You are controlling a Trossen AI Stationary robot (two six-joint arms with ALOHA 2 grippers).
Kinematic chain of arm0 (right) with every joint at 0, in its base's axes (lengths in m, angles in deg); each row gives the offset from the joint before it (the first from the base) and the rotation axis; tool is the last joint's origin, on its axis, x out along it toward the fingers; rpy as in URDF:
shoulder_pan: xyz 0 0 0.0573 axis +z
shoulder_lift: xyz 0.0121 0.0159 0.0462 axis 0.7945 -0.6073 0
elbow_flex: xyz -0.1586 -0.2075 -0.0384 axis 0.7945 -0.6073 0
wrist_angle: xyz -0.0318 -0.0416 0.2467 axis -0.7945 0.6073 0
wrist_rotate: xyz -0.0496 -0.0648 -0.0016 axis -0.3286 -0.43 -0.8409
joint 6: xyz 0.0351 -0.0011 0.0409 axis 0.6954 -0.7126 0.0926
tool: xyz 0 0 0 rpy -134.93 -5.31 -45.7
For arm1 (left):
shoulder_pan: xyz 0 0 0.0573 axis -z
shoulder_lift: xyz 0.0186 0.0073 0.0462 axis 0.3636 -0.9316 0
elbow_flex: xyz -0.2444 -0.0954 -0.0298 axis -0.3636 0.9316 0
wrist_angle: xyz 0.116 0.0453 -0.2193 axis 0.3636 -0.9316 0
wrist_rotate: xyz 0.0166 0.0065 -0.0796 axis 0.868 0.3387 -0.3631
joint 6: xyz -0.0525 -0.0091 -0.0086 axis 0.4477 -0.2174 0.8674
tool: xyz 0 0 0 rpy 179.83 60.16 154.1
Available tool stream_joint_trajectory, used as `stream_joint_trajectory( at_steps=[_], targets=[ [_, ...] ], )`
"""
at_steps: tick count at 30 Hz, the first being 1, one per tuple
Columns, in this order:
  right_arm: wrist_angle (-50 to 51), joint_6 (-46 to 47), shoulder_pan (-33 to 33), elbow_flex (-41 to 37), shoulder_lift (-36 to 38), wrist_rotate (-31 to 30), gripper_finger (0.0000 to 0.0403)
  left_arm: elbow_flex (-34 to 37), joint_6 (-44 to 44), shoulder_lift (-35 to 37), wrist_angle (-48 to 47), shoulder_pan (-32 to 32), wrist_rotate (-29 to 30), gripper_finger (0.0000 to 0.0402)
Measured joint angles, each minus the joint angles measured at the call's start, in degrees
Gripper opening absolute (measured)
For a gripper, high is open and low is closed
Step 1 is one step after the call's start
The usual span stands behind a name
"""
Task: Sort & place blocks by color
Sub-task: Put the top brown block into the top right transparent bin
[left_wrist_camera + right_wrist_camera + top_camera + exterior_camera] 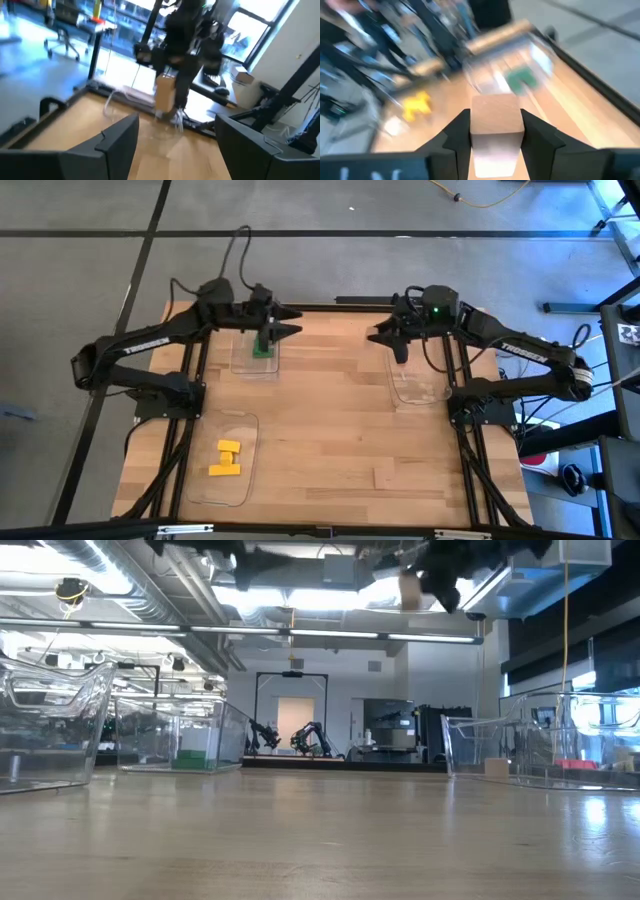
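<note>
Blocks are nearly sorted: green ones (263,347) sit in the far-left tray (254,366), yellow ones (226,459) in the near-left tray (222,490). My right pincer (496,131) is clenched on a tan cube (495,117), held up just left of the right tray (418,388). My left pincer (283,322) hangs released over the green tray. Next I'd lower the cube into the right tray and let go

My arms are matte black, white lettering on each forearm; black cables trail; right wrist (436,308) shows a green light.
</note>
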Motion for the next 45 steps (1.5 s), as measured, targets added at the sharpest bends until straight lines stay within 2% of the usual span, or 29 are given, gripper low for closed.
stream_joint_trajectory(
  at_steps=[5, 11, 15, 22, 27, 30, 35, 41, 45],
  targets=[
    [12.53, -2.68, -2.15, 0.00, 1.33, -2.69, 0.0131, 0.00, -1.43, 2.49, 0.55, 0.20, 2.07, 0.0249],
    [22.94, -4.94, -3.49, 0.00, 1.31, -6.68, 0.0131, 0.02, -0.62, 2.45, 2.38, 2.69, 2.87, 0.0249],
    [26.93, -5.25, -4.90, 0.00, 1.29, -7.13, 0.0131, 0.02, -1.82, 2.40, 2.33, 5.14, 5.41, 0.0249],
    [33.89, -6.63, -7.67, 0.00, 1.29, -7.29, 0.0131, 0.04, -2.73, 3.30, 3.76, 6.05, 6.38, 0.0249],
    [38.92, -6.40, -8.68, 0.00, 1.93, -10.84, 0.0131, 3.29, -2.46, 3.81, 7.58, 6.00, 7.23, 0.0250],
    [41.06, -4.05, -9.21, -0.83, 3.48, -12.83, 0.0131, 8.68, 0.48, 6.74, 14.50, 5.35, 7.33, 0.0250],
    [41.26, 3.57, -9.69, -7.78, 8.77, -12.64, 0.0131, 17.10, 5.64, 12.32, 22.95, 4.08, 9.23, 0.0250],
    [40.31, 13.55, -9.69, -13.08, 12.01, -12.42, 0.0131, 19.72, 5.82, 18.14, 24.27, 2.88, 8.67, 0.0250],
    [41.29, 19.08, -9.69, -13.75, 11.80, -12.49, 0.0131, 19.93, 6.28, 19.24, 24.23, 2.68, 5.52, 0.0250]
  ],
)
